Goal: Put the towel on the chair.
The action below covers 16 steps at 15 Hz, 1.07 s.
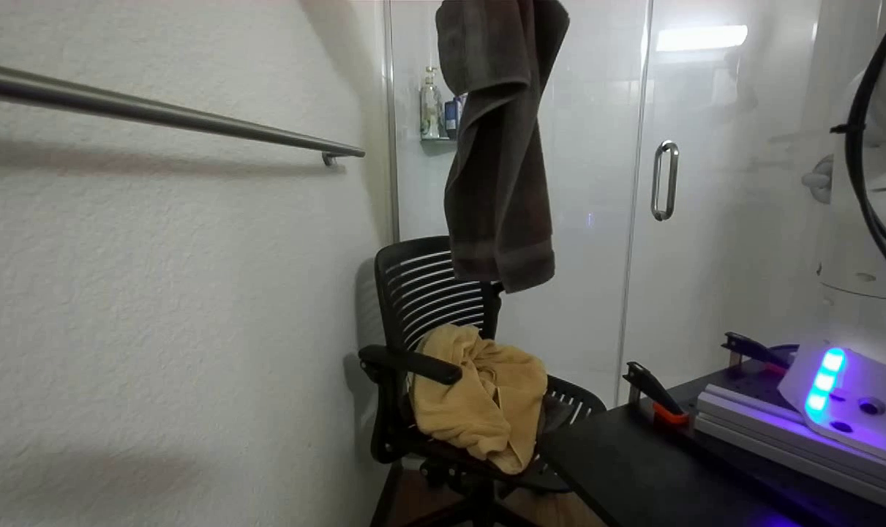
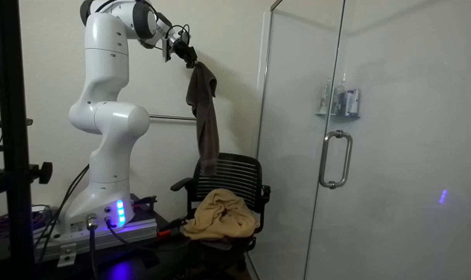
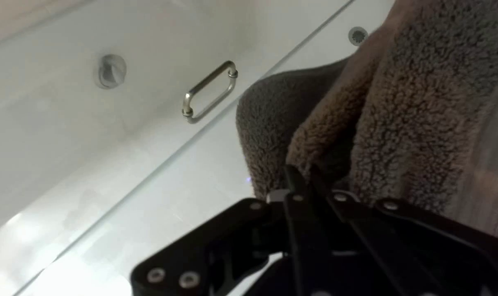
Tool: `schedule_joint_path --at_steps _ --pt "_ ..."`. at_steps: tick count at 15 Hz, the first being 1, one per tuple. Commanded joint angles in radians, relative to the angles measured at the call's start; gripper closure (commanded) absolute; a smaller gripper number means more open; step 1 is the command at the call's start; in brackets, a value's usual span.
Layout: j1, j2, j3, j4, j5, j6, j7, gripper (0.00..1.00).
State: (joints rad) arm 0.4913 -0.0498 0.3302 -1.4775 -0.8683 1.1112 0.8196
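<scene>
At far left in an exterior view, dark upright post (image 2: 11, 116). Next, white robot arm (image 2: 107, 58), rising from a base (image 2: 103, 203) with a lit blue strip (image 2: 121, 213); beneath the base, pale metal profile (image 2: 142, 228) on the black surface (image 2: 122, 269). At the edge of the surface, clamp (image 2: 173, 224) with red-orange part. Behind the arm, metal bar (image 2: 173, 117) along the wall (image 2: 165, 147), passing out of sight behind the dark grey-brown towel (image 2: 209, 128).

Middle: hand (image 2: 196, 63), closed on the upper end of the towel, gripping a bunched fold. Towel held up in the air, hanging long and narrow near the black chair (image 2: 245, 173); lower end overlapping the chair back in both exterior views, impossible to tell whether touching. On the chair seat, tan cloth (image 2: 216, 224) in a loose heap.

Right: glass panels (image 2: 291, 136), with vertical metal handle (image 2: 349, 159); behind the glass, small shelf (image 2: 338, 116) bearing several bottles (image 2: 352, 102), labels too small to read.

Wrist view, again from left: pale round fixture (image 3: 111, 71); then the handle, set obliquely; then the towel, with thick looped pile and a smoother band at far right. From below, dark fingers (image 3: 297, 183), tips close together on the towel.
</scene>
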Motion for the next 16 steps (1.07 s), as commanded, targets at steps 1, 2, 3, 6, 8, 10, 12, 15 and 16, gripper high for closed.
schedule_joint_path --at_steps 1,2,3,6,8,10,12,15,16 --pt "-0.078 -0.067 0.001 -0.030 0.085 -0.063 0.061 0.99" --pt "-0.114 -0.121 -0.039 -0.127 0.169 0.012 0.080 0.99" --pt "-0.138 -0.143 -0.059 -0.169 0.238 0.060 0.090 0.99" --pt "-0.209 -0.172 -0.119 -0.286 0.436 0.298 0.074 0.99" --pt "-0.151 -0.162 -0.228 -0.349 0.496 0.464 0.066 0.99" --pt "-0.124 -0.138 -0.291 -0.389 0.510 0.635 0.045 0.99" --pt "-0.102 -0.116 -0.349 -0.433 0.517 0.809 0.032 0.99" --pt "-0.097 -0.063 -0.420 -0.515 0.629 1.066 -0.041 0.99" --pt "-0.212 -0.037 -0.331 -0.542 0.703 1.151 -0.103 0.99"
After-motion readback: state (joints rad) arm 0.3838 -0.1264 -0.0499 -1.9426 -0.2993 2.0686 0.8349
